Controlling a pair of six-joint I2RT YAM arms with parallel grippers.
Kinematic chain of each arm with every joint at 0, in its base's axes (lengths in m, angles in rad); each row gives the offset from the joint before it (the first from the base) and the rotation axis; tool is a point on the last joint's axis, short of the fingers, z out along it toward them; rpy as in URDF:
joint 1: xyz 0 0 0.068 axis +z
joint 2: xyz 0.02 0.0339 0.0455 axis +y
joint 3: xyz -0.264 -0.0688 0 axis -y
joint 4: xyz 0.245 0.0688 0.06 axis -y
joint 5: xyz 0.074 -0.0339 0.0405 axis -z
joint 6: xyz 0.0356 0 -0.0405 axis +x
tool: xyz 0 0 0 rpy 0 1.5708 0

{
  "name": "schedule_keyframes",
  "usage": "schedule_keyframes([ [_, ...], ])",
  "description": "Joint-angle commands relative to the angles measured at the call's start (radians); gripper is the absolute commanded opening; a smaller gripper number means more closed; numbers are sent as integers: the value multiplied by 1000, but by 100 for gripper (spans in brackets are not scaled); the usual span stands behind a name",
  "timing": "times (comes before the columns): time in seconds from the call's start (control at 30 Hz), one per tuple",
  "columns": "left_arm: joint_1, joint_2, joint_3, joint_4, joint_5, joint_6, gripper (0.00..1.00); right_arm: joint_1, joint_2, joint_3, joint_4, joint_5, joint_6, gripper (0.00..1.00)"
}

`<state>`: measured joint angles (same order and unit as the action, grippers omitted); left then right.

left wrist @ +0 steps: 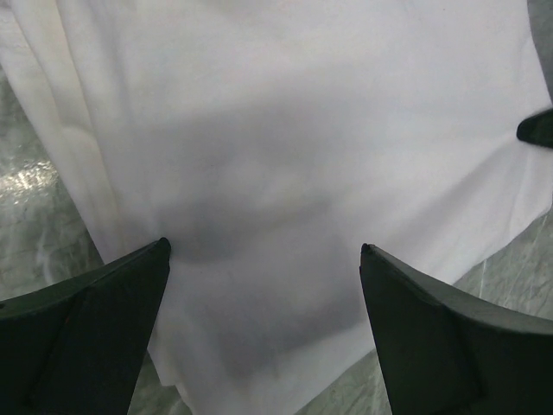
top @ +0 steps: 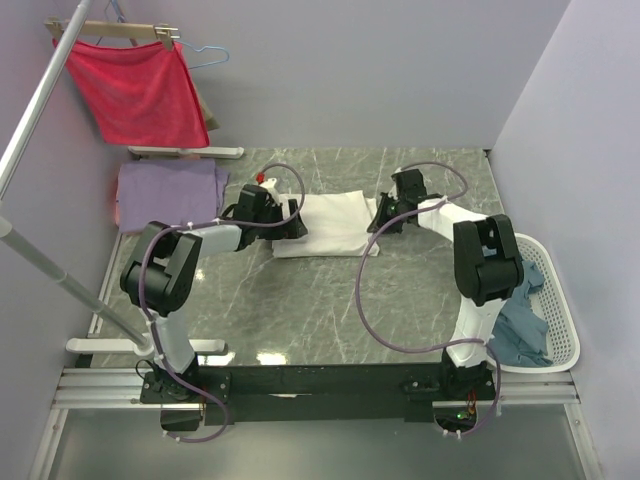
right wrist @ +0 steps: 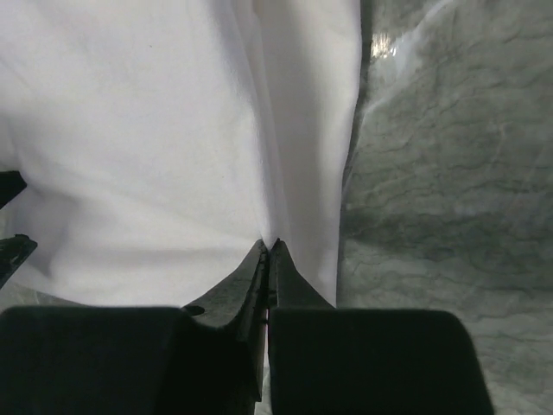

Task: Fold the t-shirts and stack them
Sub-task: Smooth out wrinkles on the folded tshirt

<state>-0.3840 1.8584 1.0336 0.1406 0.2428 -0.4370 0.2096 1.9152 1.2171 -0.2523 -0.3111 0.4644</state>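
Observation:
The white t-shirt (top: 335,225) lies folded into a rectangle at the table's middle back, its print hidden. It fills the left wrist view (left wrist: 285,156) and the right wrist view (right wrist: 155,138). My left gripper (top: 296,222) is open, its fingers spread over the shirt's left edge (left wrist: 263,251). My right gripper (top: 380,222) is shut on a fold of the white shirt at its right edge (right wrist: 270,244). The lavender t-shirt (top: 165,192) lies folded at the back left. The grey-blue t-shirt (top: 520,325) lies crumpled in the basket at right.
A white slotted laundry basket (top: 560,300) stands at the table's right edge. A red cloth (top: 140,90) hangs on a hanger from a rack at the back left. A metal rail (top: 40,100) and stand run along the left side.

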Motion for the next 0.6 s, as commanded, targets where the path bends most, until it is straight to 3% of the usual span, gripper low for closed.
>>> schedule_keyframes([
  [0.0,10,61,-32,-65,-34,30,99,-36,-65,-4,5,127,-58,3],
  [0.07,11,52,-29,-67,-31,34,99,-36,-85,-20,24,150,-55,30],
  [0.17,8,-28,-61,-42,-52,29,99,-36,-143,-67,53,194,-43,49],
  [0.37,8,-162,-60,-125,-229,-19,100,-36,-180,-50,7,205,-50,54],
  [0.57,16,-157,-33,-208,-277,-69,99,-36,-125,-19,15,90,-47,58],
])
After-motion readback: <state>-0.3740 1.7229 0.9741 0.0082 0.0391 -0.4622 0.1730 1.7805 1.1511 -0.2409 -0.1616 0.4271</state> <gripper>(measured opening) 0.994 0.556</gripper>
